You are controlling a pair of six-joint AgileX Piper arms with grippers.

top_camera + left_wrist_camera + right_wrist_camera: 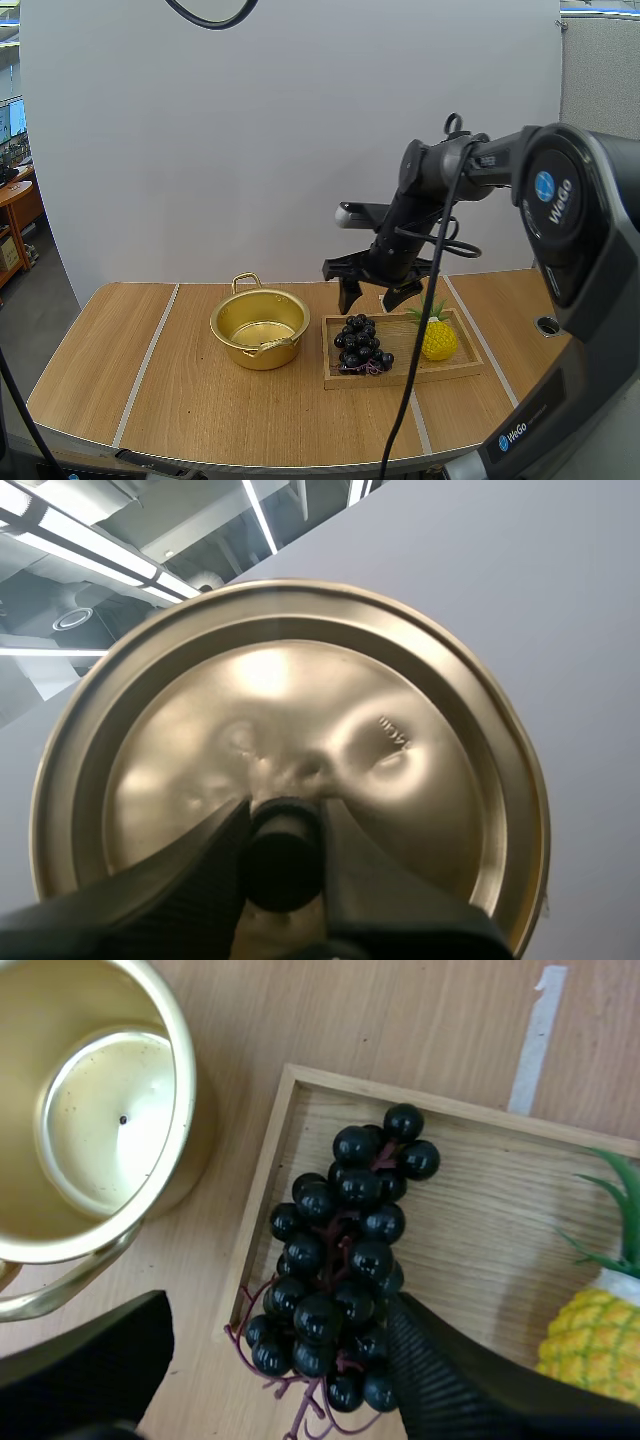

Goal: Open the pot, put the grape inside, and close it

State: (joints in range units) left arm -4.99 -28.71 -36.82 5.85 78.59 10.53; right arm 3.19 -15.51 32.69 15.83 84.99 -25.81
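A gold pot (pixel 260 325) stands uncovered on the table, left of a wooden tray (pixel 455 368). A bunch of dark grapes (pixel 362 345) lies at the tray's left end. My right gripper (pixel 372 297) hangs open just above the grapes. In the right wrist view its fingers (pixel 450 1380) stand wide apart on either side of the grapes (pixel 340 1270), with the pot (pixel 185 1080) beside the tray (pixel 470 1190). In the left wrist view my left gripper (pixel 285 850) is shut on the black knob of the gold lid (pixel 300 700), held up off the table.
A yellow toy pineapple (pixel 438 335) with green leaves stands at the tray's right end, close to the grapes; it shows beside them in the right wrist view (pixel 590 1340). Bare wooden table (pixel 140 360) lies left of the pot.
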